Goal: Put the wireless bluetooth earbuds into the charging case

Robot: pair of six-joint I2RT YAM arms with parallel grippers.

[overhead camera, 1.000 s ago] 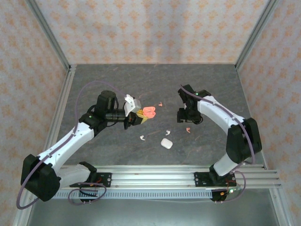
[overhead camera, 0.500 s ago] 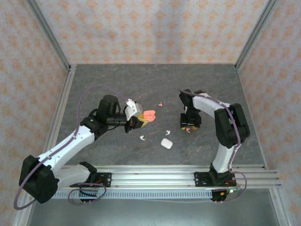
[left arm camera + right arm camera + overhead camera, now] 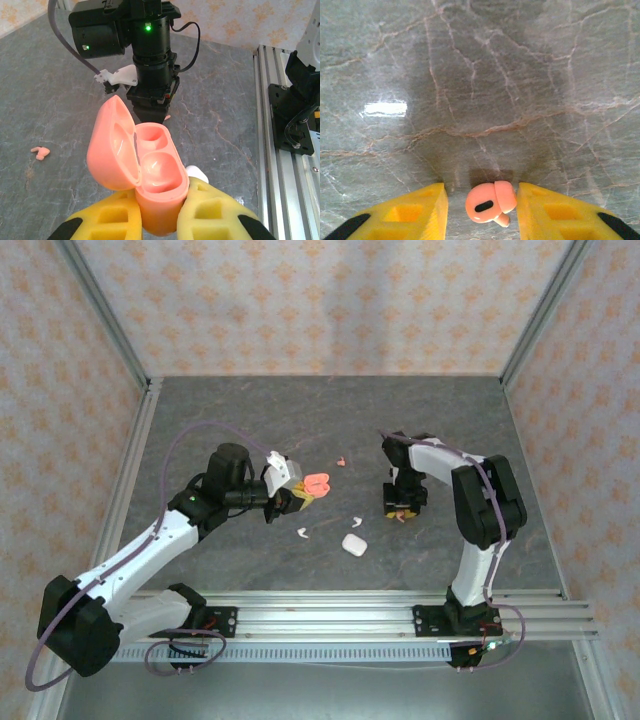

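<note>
Coral-pink stemmed earbud [image 3: 490, 202] lies on the grey marbled desk [image 3: 470, 75] between the parted jaws of our right gripper [image 3: 481, 206]. We keep our left gripper [image 3: 160, 220] clamped on the open coral-pink charging case [image 3: 150, 170], wells up to receive it.

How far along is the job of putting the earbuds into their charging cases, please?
Done: the left gripper holds the pink case with its lid open and both wells empty. In hand: the right gripper stands open around a pink earbud on the table, not yet lifted. Left: seating that earbud, the other pink earbud, a white earbud, a second white earbud, and opening the closed white case.
</note>
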